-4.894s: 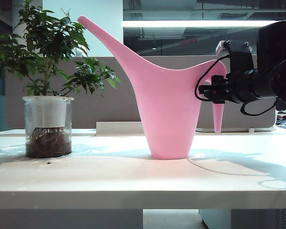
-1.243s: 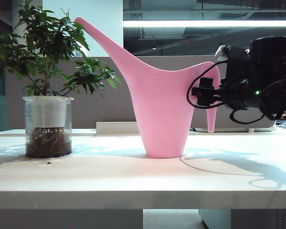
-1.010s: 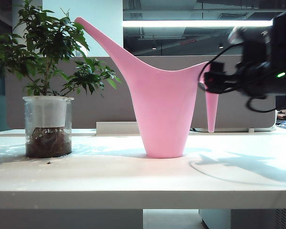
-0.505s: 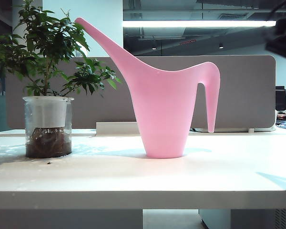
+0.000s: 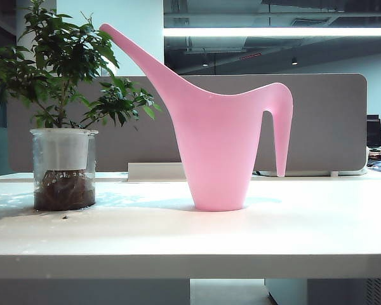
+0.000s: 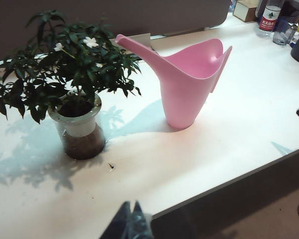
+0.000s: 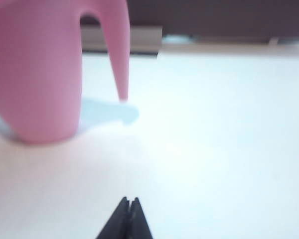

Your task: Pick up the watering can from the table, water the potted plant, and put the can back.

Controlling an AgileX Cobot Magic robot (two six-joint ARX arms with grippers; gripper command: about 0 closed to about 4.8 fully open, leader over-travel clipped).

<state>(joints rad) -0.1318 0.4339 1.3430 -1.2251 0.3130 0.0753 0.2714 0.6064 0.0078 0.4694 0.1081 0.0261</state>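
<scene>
**Spotter:** Exterior view shows you no arm at all; the watering can (image 5: 219,143) stands upright on the desk (image 5: 190,235), spout slanting up toward the potted plant (image 5: 63,108), which sits well apart on the left; neither touches the other.

**Operator:** Where are my tools, then?

**Spotter:** Your right tool (image 7: 130,214) appears in its own wrist view and at the right edge of the left one; its jaws are pressed together with nothing between them, hanging low over bare desk, near the can's handle (image 7: 118,50) but apart from it. Your left tool (image 6: 131,221) sits out past the desk's front edge; its tips also meet, gripping nothing.

**Operator:** Why is the can placed like that?

**Spotter:** I'd judge the open-ended handle faces your right arm so a sideways grip is easy, and the spout already aims at the plant; a short carry and tilt would pour.

**Operator:** Any writing?

**Spotter:** None on the can or pot; a bottle (image 6: 267,17) at the far corner has a red label, too small to read.
</scene>
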